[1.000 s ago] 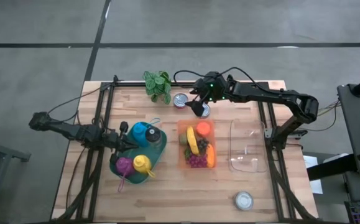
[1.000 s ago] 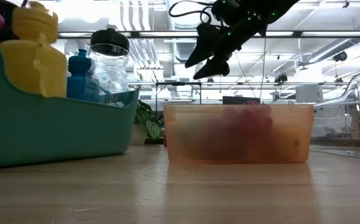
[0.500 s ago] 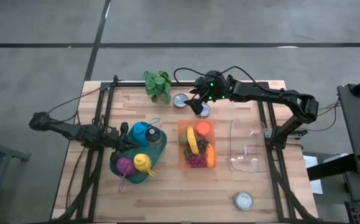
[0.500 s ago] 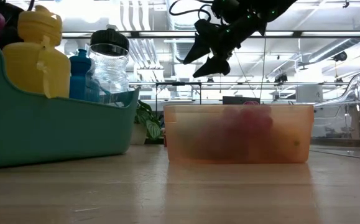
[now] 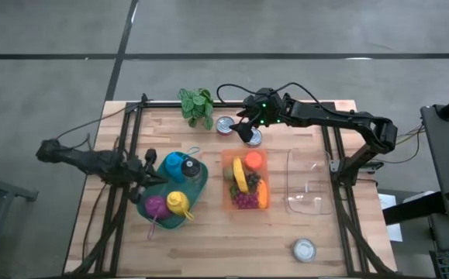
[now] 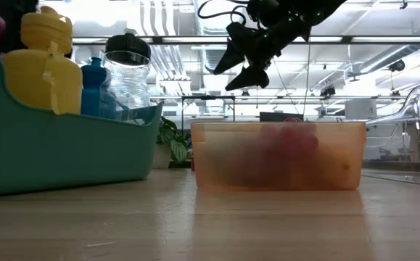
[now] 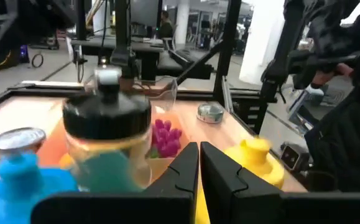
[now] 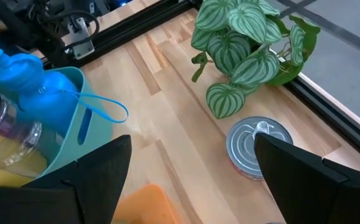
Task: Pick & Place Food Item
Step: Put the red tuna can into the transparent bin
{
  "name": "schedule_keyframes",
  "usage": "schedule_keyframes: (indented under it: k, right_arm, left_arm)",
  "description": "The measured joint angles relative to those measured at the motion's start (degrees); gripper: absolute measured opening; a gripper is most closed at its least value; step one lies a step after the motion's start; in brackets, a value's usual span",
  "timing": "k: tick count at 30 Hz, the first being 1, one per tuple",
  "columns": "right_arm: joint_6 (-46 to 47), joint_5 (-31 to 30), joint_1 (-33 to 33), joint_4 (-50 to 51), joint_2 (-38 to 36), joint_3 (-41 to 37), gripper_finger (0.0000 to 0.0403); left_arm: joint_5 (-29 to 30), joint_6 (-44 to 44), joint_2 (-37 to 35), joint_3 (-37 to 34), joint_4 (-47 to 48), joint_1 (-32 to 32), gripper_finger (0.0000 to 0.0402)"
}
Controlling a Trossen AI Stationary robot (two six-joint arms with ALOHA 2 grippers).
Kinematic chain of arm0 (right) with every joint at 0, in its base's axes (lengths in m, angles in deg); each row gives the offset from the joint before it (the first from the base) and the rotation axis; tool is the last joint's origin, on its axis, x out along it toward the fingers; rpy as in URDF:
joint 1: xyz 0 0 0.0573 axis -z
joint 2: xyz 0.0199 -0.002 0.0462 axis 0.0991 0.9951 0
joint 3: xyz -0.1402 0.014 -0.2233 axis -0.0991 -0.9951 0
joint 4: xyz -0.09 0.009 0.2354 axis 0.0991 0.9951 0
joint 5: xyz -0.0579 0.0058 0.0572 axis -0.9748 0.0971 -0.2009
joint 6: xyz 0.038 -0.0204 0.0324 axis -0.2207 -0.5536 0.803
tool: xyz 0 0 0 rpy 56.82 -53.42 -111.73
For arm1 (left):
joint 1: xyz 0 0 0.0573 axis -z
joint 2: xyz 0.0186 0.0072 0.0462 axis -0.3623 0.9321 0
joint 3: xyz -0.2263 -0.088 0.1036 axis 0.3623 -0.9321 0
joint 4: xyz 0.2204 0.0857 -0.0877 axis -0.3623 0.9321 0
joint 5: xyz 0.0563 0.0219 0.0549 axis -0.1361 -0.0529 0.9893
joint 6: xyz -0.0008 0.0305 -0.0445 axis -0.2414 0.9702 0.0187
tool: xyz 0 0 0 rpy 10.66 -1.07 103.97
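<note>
Near the top centre of the overhead frame, the right gripper [image 5: 248,133] hovers with jaws spread wide and empty, probably above a can [image 5: 225,125]. The orange food bin [image 5: 245,180] sits just below it. The left gripper [image 5: 148,172], jaws shut, rises at centre left.

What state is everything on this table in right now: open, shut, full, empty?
Left gripper: shut, holding nothing, beside the teal bin.
Right gripper: open, empty, raised over the cans.
Orange tub: lidless, filled with fruit.
Clear bin: open, empty, standing beside the tub.
Teal bin: holding upright bottles.
Can: sealed, upright.
</note>
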State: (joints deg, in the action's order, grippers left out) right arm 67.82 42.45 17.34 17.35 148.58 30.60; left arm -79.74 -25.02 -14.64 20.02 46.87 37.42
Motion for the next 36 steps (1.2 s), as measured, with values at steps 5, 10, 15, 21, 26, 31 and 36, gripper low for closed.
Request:
schedule_keyframes:
  k: [5, 10, 15, 21, 26, 31, 36]
  right_arm:
    - [-0.41, -0.02, 0.0, 0.02, 0.0, 0.0, 0.0338]
    - [-2.25, -0.11, 0.0, 0.01, 0.0, 0.0, 0.0338]
    - [-3.08, -0.14, 0.0, -0.02, 0.02, 0.0, 0.0338]
    - [-3.08, -2.8, 0.0, -0.01, 0.02, 0.0, 0.0338]
    - [-2.95, -3.19, 0.0, -0.05, 0.02, 0.0, 0.0338]
    - [-2.6, -3.8, 0.0, -0.09, 0.02, 0.0, 0.0338]
    - [-2.49, -6.25, 0.06, -0.5, 0.02, -0.02, 0.0338]
  left_arm:
    - [1.86, -0.48, 0.18, 10.16, 8.67, 0.0, 0.0022]
    - [5.78, -2.7, 4.47, 20.86, 10.76, -0.04, 0.0022]
    - [10.65, -3.45, 10.01, 31.84, 10.32, -0.03, 0.0022]
    - [12.11, -4.89, 12.95, 42.25, 11.51, 0.0, 0.0022]
    - [23.21, -8.0, 15.14, 47.63, 18.36, -0.02, 0.0022]
    - [25.0, -26.47, 18.34, 53.73, 33.96, -0.02, 0.0022]
    - [20.22, -28.82, 24.26, 54.83, 33.83, -0.02, 0.0022]
